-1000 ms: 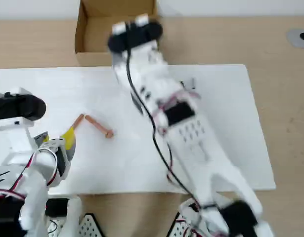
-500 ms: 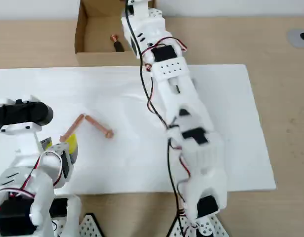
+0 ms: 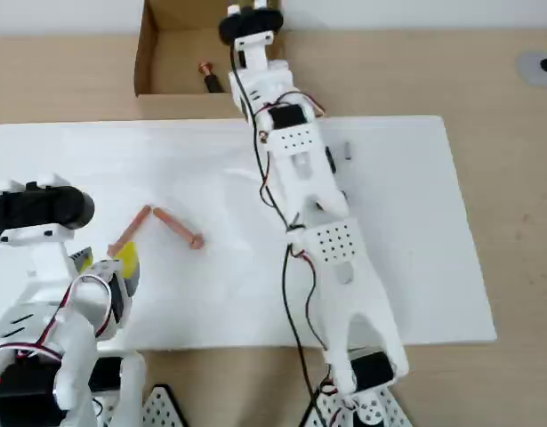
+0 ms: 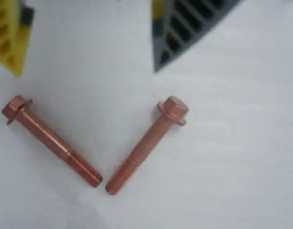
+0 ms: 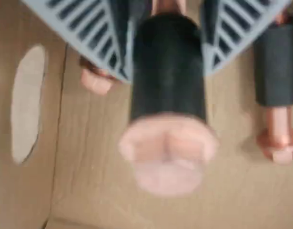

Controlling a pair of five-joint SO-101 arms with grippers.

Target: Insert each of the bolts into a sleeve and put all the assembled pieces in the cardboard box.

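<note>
My high camera looks down over the table (image 3: 513, 222); my left wrist camera sits close above the bolts (image 4: 146, 145), and my right looks inside the cardboard box (image 5: 89, 191).

Copper bolt (image 4: 53, 142) and second bolt (image 4: 142, 149) form a V on white sheet (image 4: 232, 143) (tips seemingly just apart)

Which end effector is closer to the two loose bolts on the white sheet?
Left. The left end effector hangs open close by the bolts; the right end effector is far off over the box, shut on a sleeved bolt.
</note>
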